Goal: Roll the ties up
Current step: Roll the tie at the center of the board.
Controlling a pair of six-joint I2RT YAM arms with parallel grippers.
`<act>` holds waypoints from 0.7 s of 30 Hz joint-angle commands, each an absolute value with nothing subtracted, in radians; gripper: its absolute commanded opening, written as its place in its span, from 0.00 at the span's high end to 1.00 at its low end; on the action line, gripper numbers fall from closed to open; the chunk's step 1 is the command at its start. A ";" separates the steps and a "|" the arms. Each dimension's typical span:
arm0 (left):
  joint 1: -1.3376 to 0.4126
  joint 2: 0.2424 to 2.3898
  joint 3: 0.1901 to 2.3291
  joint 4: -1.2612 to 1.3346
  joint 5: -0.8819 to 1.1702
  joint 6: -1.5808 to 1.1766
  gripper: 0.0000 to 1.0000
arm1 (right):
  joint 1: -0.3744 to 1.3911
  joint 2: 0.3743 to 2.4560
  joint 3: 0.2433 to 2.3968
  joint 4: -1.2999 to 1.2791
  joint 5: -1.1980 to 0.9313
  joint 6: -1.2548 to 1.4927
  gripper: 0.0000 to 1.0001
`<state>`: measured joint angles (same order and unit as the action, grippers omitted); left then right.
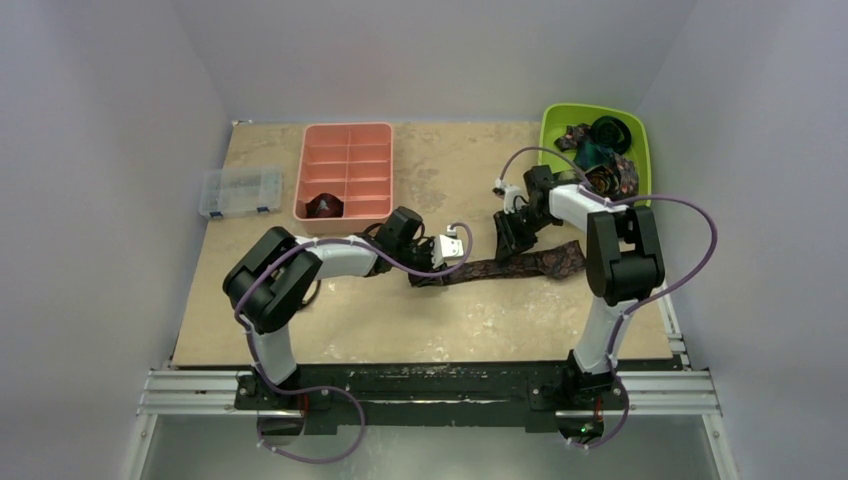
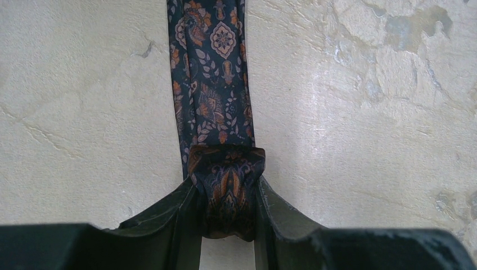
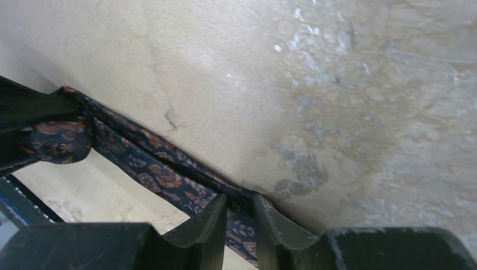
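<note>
1. The tie [image 1: 540,263] being worked lies as a flat strip across the worktop [image 1: 450,320], between the two arms.
2. My left hand [image 2: 228,191] is pinching the strip's left end. That end is folded over on itself into a small first turn. I judge this to be the start of the roll, held so the fold cannot spring open.
3. My right hand [image 3: 240,205] stands over the strip further along, its fingers a narrow gap apart with fabric showing in the gap. I cannot tell whether it grips. I judge it is placed there to keep the strip straight.
4. Both wrist views show the fold. Only the top view shows a finished coil [image 1: 325,205] in the pink tray [image 1: 345,128] and more ties [image 1: 600,150] in the green bin [image 1: 548,125].
</note>
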<state>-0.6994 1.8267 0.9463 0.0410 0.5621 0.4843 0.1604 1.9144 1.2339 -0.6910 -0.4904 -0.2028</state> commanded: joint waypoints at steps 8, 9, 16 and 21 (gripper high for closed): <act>-0.687 1.877 0.936 -0.069 0.549 0.522 0.88 | 0.138 1.822 1.124 -0.694 -0.281 -0.195 0.74; -0.687 1.877 0.936 -0.068 0.547 0.522 0.88 | 0.137 1.832 1.138 -0.686 -0.286 -0.186 0.74; -0.695 1.858 0.939 -0.090 0.512 0.501 0.85 | 0.142 1.763 1.219 -0.674 -0.556 -0.128 0.64; -0.702 1.843 0.928 -0.101 0.514 0.495 0.85 | 0.161 1.790 1.196 -0.662 -0.613 -0.109 0.62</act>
